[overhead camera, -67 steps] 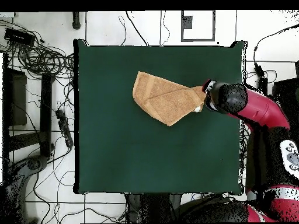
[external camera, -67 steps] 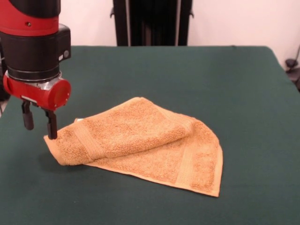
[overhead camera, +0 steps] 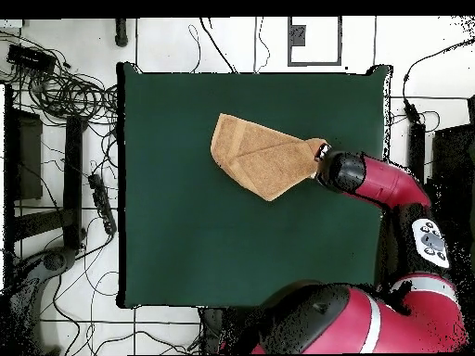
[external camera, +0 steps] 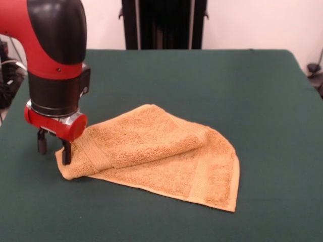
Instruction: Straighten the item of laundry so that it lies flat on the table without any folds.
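Orange-tan terry cloth, a small square washcloth with flat woven bands, is seen folded over on itself toward the robot-side half of the large dark green felt-topped table, one layer doubled across the other. The red and black arm's gripper is pictured low at the cloth's pointed end, its two dark fingers held apart with one touching the cloth's edge, so the grasp is judged to be the step in hand. A closing on the upper layer alone and a pull outward are judged necessary next.
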`<action>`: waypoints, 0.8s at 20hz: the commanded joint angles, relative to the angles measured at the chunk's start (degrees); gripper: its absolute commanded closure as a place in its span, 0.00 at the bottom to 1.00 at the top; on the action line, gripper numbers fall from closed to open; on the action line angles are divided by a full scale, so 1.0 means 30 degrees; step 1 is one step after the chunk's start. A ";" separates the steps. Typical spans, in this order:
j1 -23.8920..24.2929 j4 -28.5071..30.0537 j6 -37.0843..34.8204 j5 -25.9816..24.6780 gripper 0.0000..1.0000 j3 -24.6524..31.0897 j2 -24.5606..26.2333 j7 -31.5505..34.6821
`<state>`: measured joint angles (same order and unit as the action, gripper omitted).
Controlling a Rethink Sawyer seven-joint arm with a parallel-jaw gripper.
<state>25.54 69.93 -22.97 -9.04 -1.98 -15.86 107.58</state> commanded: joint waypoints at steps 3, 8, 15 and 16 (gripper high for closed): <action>-0.1122 0.0286 0.1766 0.0584 0.00 -0.0041 0.3244 0.4082; -0.1829 -0.0279 0.1553 0.1222 0.00 -0.0782 0.4235 0.4700; -0.2083 -0.0060 0.2566 0.1618 1.00 -0.1071 0.4336 0.4363; -0.2147 -0.0033 0.2628 0.1586 1.00 -0.1161 0.4340 0.4398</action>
<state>20.99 67.79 -21.65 -5.16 -6.88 -13.55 107.59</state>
